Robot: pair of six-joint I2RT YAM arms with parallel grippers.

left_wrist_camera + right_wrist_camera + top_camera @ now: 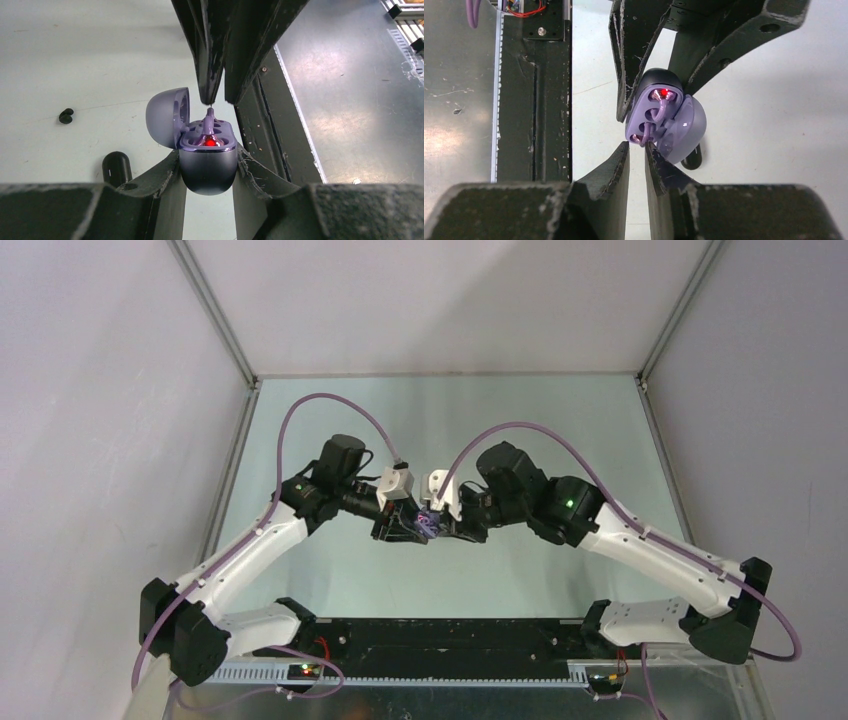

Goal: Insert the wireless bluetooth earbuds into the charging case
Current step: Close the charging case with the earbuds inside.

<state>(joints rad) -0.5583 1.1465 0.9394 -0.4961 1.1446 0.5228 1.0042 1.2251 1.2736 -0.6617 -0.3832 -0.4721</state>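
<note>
The lilac earbud (208,125) sits in the charging case (207,172), which I hold off the table (75,60) at mid-workspace. Its thin band arches up from the pockets of the case's open face, toward my right gripper (637,150). Both of the bud's ends are down at the pockets and the curved band rises toward the fingertips. Those right fingers stand only a sliver apart at the top of the band, and I cannot tell whether they pinch it or merely touch it.

My left gripper (400,525) is clamped on the case's dark lower body, one finger on each side. The lid (162,117) is swung fully open to one side, clear of the earbud. A red light (211,142) glows on the case's face by the bud's base.

On the table beyond lies one black earbud (65,116), well apart. A black rounded object (117,167) lies nearer the case, partly hidden by my left finger. The earbud's band stands between my fingertips and the pockets.
</note>
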